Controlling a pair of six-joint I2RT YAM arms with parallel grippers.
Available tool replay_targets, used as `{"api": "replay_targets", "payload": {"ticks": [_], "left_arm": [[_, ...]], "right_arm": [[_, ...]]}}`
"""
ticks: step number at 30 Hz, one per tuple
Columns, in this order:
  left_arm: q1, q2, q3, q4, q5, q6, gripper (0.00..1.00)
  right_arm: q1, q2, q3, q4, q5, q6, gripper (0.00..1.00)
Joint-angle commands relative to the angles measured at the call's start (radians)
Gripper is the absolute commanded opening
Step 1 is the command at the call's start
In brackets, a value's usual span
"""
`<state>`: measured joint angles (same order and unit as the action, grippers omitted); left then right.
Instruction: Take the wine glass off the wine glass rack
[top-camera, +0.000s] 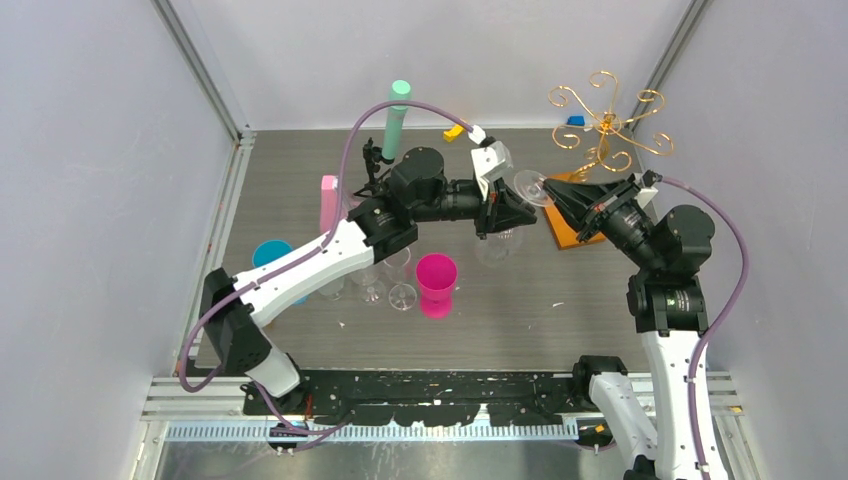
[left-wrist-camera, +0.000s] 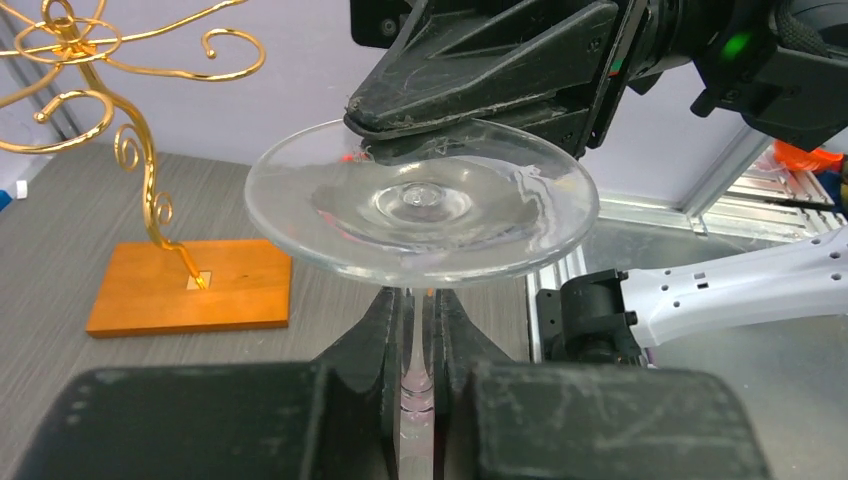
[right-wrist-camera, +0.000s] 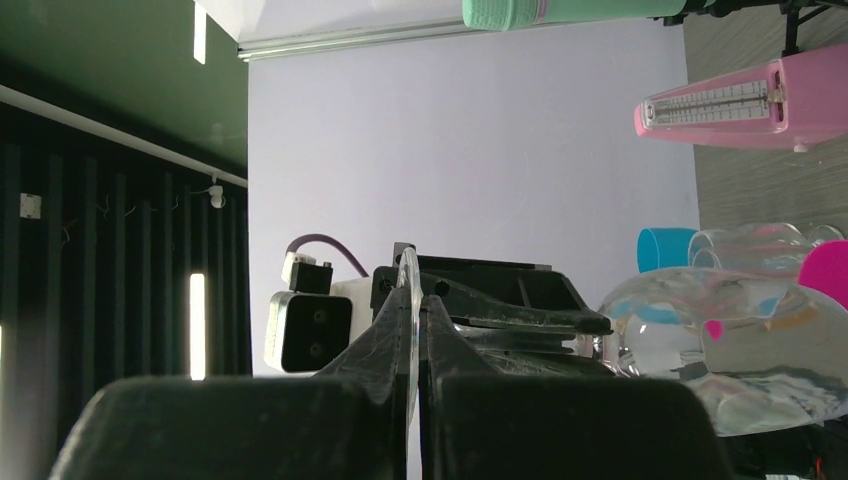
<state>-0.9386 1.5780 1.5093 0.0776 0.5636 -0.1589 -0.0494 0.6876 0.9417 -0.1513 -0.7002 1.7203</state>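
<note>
The wine glass (top-camera: 530, 187) hangs in the air upside down, left of the wine glass rack (top-camera: 605, 125) and apart from its gold scroll arms. My left gripper (left-wrist-camera: 420, 310) is shut on the stem just below the round foot (left-wrist-camera: 420, 205). My right gripper (right-wrist-camera: 413, 300) is shut on the rim of that foot, which shows edge-on between its fingers. The bowl (right-wrist-camera: 720, 340) hangs below the left gripper's fingers (right-wrist-camera: 500, 300). The rack (left-wrist-camera: 150, 190) stands on its orange-brown wooden base (left-wrist-camera: 190, 285), with no glass on the arms that show.
A magenta cup (top-camera: 436, 280), a teal cup (top-camera: 270, 255) and several clear glasses (top-camera: 385, 280) stand under the left arm. At the back left are a mint cylinder (top-camera: 396, 120), a pink metronome (top-camera: 328, 200) and a black mini tripod (top-camera: 372, 160).
</note>
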Motion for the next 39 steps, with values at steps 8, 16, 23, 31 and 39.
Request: {"api": "replay_targets", "payload": {"ticks": [8,16,23,31,39], "left_arm": [[-0.008,-0.078,-0.019,0.099,-0.102,-0.024,0.00],[-0.008,-0.184,-0.089,0.155,-0.305,-0.048,0.00],[-0.008,-0.252,-0.098,0.208,-0.603,-0.158,0.00],[-0.008,-0.381,-0.293,0.444,-1.018,-0.500,0.00],[-0.008,-0.411,-0.334,0.461,-1.100,-0.658,0.00]], "right_arm": [[0.006,0.001,0.023,0.044,0.005,-0.070,0.45],[0.006,-0.014,0.022,0.011,0.053,-0.138,0.72],[0.011,-0.051,0.025,-0.062,0.083,-0.266,0.77],[0.031,-0.141,-0.075,0.134,0.116,-0.267,0.91],[0.129,-0.052,-0.019,0.141,0.094,-0.379,0.91]]}}
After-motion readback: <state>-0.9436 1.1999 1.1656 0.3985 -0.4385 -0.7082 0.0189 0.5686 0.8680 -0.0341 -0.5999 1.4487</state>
